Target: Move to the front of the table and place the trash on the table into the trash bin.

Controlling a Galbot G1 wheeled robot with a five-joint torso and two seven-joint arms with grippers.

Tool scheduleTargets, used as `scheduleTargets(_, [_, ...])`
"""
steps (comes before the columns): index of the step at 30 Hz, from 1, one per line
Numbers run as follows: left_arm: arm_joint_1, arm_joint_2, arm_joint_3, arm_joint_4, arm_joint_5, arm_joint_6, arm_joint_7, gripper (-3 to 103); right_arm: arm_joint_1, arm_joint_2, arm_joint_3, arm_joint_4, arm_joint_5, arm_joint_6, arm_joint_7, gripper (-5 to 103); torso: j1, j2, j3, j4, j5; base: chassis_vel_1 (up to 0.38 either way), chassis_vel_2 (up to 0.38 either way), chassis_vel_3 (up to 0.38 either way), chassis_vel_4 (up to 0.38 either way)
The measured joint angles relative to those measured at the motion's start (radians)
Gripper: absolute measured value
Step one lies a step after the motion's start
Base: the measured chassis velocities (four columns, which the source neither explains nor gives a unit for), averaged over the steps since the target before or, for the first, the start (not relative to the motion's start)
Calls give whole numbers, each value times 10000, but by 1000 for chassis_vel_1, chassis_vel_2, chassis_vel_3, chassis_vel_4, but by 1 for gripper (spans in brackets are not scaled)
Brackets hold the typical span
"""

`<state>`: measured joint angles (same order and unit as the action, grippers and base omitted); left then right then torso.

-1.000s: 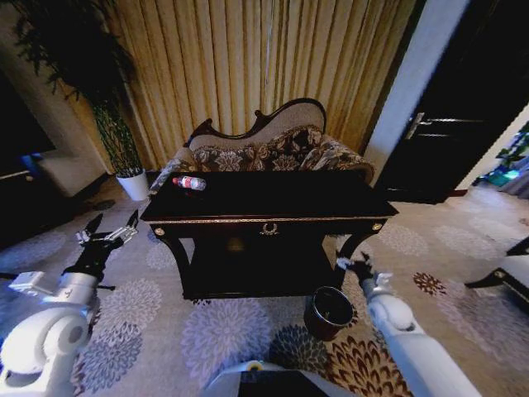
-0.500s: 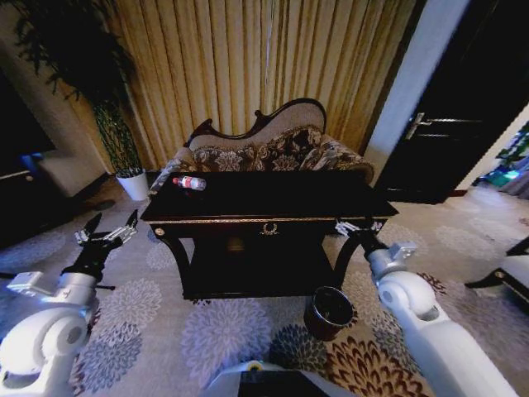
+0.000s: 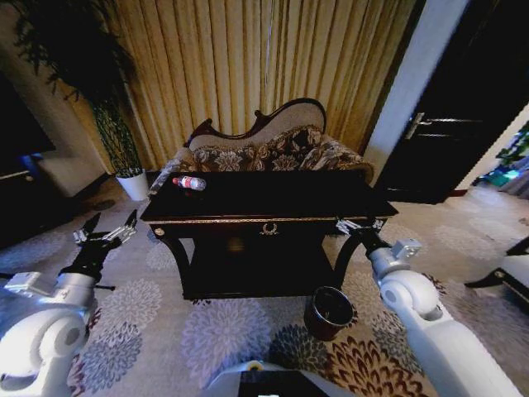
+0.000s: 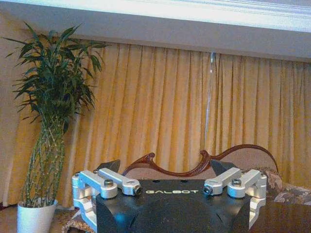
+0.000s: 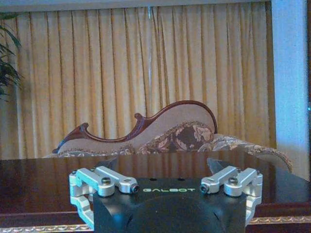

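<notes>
Dark, the trash bin (image 3: 329, 313) stands on the patterned carpet (image 3: 223, 331), just in front of the table's front right leg. The left gripper (image 3: 105, 233) hovers off the table's left end, fingers spread apart. The right gripper (image 3: 359, 225) sits at the front right corner, fingers likewise apart, holding nothing. On the dark table (image 3: 273, 198), 1 bottle (image 3: 189, 183) lies on its side near the back left corner. Behind it stands a sofa (image 3: 264, 149).

Gleaming glossily: dark polished wooden table (image 3: 273, 197) with gold trim, beside matt floral cloth sofa (image 3: 264, 153) and patterned woven carpet (image 3: 223, 331).
</notes>
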<state>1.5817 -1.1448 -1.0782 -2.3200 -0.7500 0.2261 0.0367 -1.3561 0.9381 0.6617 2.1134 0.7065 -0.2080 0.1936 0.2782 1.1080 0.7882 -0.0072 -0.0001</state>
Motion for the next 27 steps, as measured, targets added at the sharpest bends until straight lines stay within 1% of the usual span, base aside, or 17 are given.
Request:
scheduleTargets(8, [17, -1, -20, 14, 0, 1, 0, 100, 2, 1, -29, -1, -4, 18, -15, 100, 0, 0, 0, 1, 0, -36, 29, 35, -34])
scheduleTargets(27, [-6, -6, -42, 92, -6, -25, 0, 100, 18, 22, -226, -11, -39, 36, -18, 100, 0, 0, 1, -1, 0, -97, 96, 96, -90])
